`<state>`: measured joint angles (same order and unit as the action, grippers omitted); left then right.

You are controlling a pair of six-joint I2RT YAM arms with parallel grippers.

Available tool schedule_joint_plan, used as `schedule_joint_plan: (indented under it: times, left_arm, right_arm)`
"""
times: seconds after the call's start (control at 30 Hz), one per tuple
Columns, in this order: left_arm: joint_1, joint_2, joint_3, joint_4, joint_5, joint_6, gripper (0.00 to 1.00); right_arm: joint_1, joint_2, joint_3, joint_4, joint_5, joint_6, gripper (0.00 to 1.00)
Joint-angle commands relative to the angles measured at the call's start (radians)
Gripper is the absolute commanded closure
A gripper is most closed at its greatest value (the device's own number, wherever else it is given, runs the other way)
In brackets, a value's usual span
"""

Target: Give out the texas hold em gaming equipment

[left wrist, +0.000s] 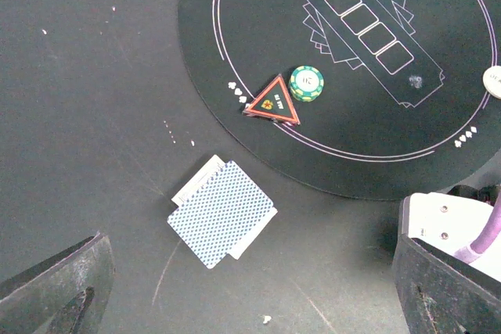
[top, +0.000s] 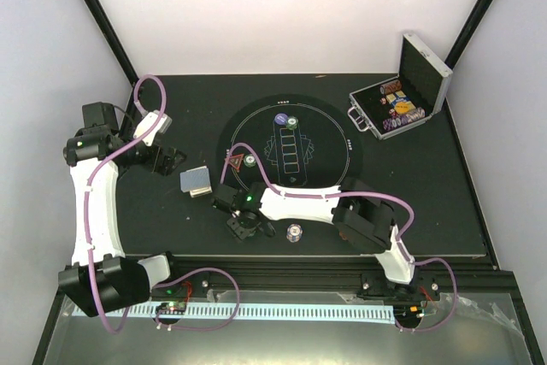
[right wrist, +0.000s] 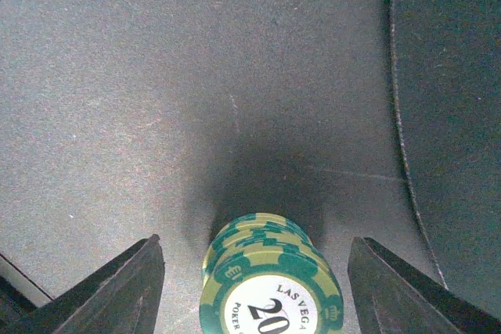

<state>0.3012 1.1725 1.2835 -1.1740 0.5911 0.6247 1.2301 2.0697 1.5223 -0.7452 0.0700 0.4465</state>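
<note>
A green chip stack point(right wrist: 270, 287) stands on the bare table between my right gripper's point(right wrist: 254, 248) open fingers, which do not touch it. In the top view this gripper point(top: 244, 221) is at the black mat's point(top: 329, 173) near-left edge. My left gripper point(left wrist: 250, 271) is open and empty above a small pile of blue-backed cards point(left wrist: 221, 213), which lies left of the mat point(top: 197, 181). On the mat lie a red triangle marker point(left wrist: 274, 101), a green chip stack point(left wrist: 306, 83), a purple disc point(top: 279, 119) and another green chip point(top: 291, 122). A white-purple chip stack point(top: 294, 233) stands near the front edge.
An open silver case point(top: 397, 104) with several chips stands at the back right. My right arm point(top: 325, 207) lies across the mat's near side. The mat's edge point(right wrist: 399, 115) runs just right of the right gripper.
</note>
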Motion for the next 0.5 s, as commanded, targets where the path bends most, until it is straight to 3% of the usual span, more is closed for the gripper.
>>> schedule_joint_plan:
  times: [0.0,0.17,0.33,0.4,0.47]
  left_arm:
    - [0.006,-0.016,0.026,-0.007,-0.004,0.011,0.01]
    - [0.006,-0.014,0.027,-0.006,-0.003,0.011,0.01]
    - [0.006,-0.016,0.026,-0.006,-0.006,0.013,0.01]
    - [0.006,-0.015,0.028,-0.004,-0.011,0.013,0.01]
    - [0.006,-0.016,0.03,-0.006,-0.014,0.015,0.01]
  right_arm:
    - [-0.002,0.014,0.02,-0.006,0.012,-0.005,0.33]
    - [-0.002,0.013,0.014,-0.006,0.016,-0.006,0.42]
    - [-0.003,0.013,0.017,-0.006,0.017,-0.009,0.57]
    - [-0.001,0.015,0.017,-0.008,0.02,-0.011,0.57]
    - [-0.002,0.019,0.019,-0.016,0.023,-0.014,0.51]
